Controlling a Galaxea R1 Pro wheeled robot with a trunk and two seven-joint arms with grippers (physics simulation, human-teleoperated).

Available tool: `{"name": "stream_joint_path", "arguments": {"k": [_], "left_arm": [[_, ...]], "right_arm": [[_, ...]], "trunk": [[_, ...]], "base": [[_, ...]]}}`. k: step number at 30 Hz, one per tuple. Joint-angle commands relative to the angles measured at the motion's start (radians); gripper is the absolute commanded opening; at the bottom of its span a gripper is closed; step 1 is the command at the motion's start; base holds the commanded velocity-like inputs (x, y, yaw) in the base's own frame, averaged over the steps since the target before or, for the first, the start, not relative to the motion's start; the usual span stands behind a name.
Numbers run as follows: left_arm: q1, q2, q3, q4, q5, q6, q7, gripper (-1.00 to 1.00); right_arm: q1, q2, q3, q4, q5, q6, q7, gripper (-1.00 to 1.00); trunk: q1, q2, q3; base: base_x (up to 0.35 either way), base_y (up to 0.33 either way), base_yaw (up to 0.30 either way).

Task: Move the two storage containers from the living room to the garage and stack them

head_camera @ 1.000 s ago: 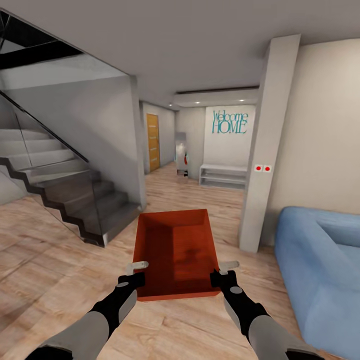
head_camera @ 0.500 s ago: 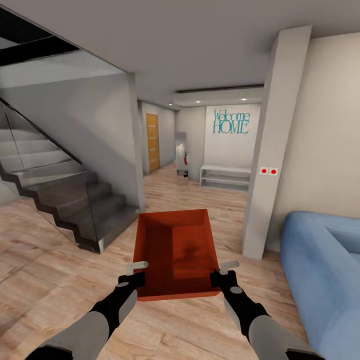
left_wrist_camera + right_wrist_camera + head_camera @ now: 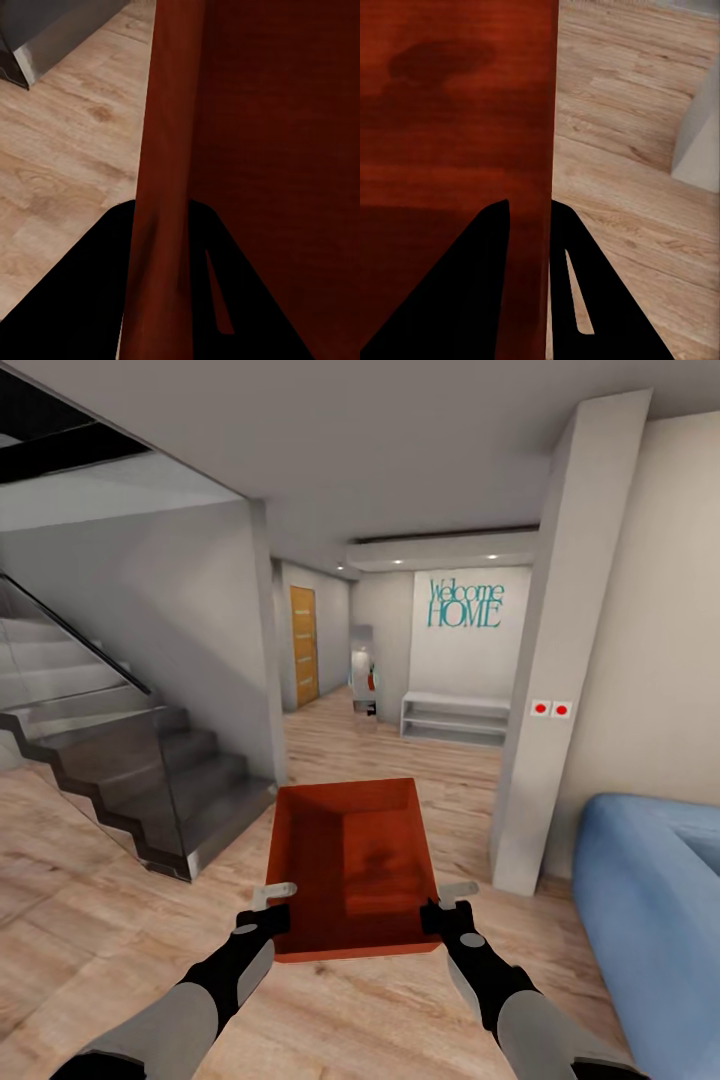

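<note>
Container: one orange-red storage container was carried above the wood plank floor.
Left end effector: clamped on its left wall.
Right end effector: clamped on its right wall.

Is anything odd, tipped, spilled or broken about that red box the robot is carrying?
Nothing stands out. The storage container sits level and empty, with the left gripper and right gripper each clamped over a side wall. No spill or damage shows on the wood floor.

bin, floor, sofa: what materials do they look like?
Bin: likely wood, with fine-grained orange-red walls and a soft sheen. Floor: light wood planks, grain and knots visible, matte. Sofa: probably fabric, soft blue and matte, though the render leaves it open.
</note>
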Motion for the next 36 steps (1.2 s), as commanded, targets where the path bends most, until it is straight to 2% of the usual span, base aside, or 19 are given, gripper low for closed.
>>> {"name": "stream_joint_path", "arguments": {"k": [1,36], "left_arm": [[0.000,0.003,0.069,0.000,0.004,0.004,0.064,-1.00],[0.000,0.003,0.069,0.000,0.003,0.002,0.065,-1.00]], "right_arm": [[-0.001,0.001,-0.022,-0.002,-0.081,-0.015,0.003,-1.00],[-0.001,0.001,-0.022,-0.001,-0.081,-0.017,0.003,-1.00]], "trunk": [[0.001,0.000,0.000],[0.001,0.000,0.000]], "base": [[0.322,0.000,0.000],[0.322,0.000,0.000]]}}
